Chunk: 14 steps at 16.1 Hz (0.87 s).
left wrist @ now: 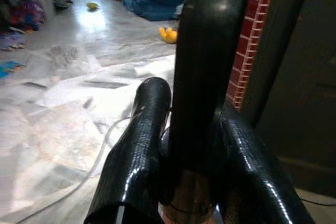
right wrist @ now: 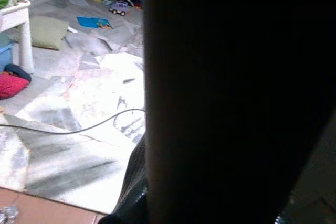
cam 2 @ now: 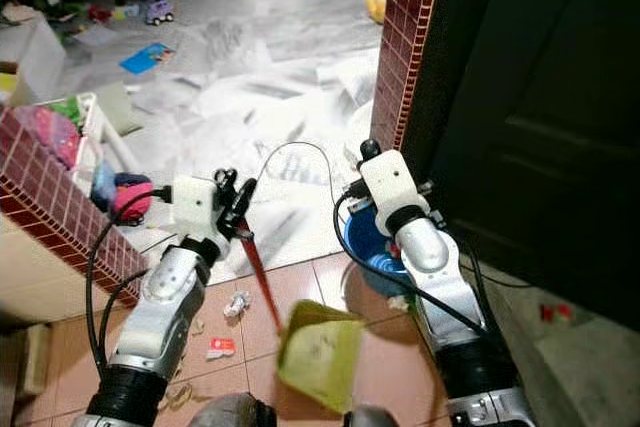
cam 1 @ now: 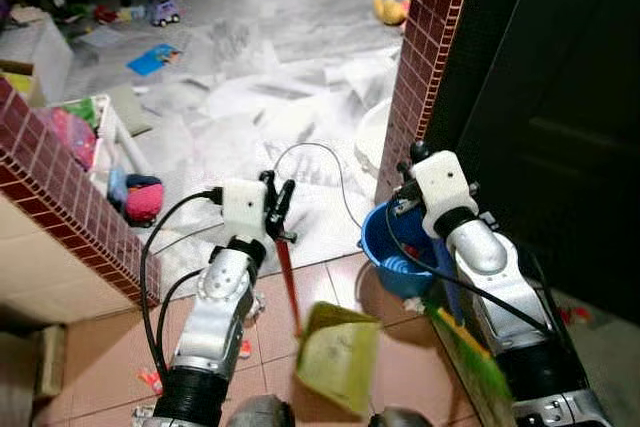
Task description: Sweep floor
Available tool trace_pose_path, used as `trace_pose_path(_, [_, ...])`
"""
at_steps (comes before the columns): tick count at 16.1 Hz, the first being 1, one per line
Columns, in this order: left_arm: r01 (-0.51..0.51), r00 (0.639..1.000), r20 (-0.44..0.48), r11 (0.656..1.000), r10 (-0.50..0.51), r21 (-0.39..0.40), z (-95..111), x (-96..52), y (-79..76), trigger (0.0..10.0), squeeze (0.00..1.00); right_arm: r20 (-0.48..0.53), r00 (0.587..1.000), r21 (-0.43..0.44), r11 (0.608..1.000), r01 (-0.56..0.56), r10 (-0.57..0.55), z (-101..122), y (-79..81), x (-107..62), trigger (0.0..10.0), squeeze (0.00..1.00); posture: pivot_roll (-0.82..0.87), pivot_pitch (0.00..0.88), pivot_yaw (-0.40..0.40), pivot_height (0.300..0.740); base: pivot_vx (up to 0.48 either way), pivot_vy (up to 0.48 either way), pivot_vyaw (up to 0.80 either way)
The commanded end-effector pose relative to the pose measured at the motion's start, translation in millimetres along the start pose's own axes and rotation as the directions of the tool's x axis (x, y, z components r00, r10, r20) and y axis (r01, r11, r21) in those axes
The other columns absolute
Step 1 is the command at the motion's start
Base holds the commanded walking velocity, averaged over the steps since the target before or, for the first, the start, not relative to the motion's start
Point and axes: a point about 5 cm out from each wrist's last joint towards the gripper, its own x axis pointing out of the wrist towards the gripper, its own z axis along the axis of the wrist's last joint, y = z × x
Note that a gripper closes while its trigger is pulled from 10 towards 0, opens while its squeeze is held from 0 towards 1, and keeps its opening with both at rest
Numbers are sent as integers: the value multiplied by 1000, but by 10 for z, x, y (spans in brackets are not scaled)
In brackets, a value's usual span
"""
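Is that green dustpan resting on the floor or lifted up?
Lifted: the dustpan hangs tilted from its red handle, which the left gripper grips, above the floor tiles.

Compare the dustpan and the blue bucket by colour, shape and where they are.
The dustpan is pale green and flat-sided, hanging tilted above the tiles on a red handle gripped by the left hand. The blue bucket is round and sits on the floor by the brick pillar, near the right hand. Both are on the robot's terracotta-tiled side.
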Motion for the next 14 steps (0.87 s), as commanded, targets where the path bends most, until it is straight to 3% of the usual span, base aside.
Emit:
trace_pose_path(1, [-14,999,36,1000,14,2,73,8,26,10000,0,19,1000,-22,1000,9,-8,50,-39,8,10000,0,-33,0,54,740,0,0,0])
trace_pose_path(7, [-151,988,25,988,150,46,-16,-10,162,10000,0,84,996,-22,1000,-11,13,39,107,108,10000,0,-32,10,52,740,0,0,0])
trace_pose_path(12, [-168,986,25,985,167,39,-18,13,162,10000,0,207,964,115,974,-195,168,183,596,284,10000,0,-17,7,47,740,0,0,0])
trace_pose_path(14, [-175,984,26,984,174,41,-26,3,176,10000,0,258,918,169,922,-350,301,284,798,299,10000,0,-11,5,44,740,0,0,0])
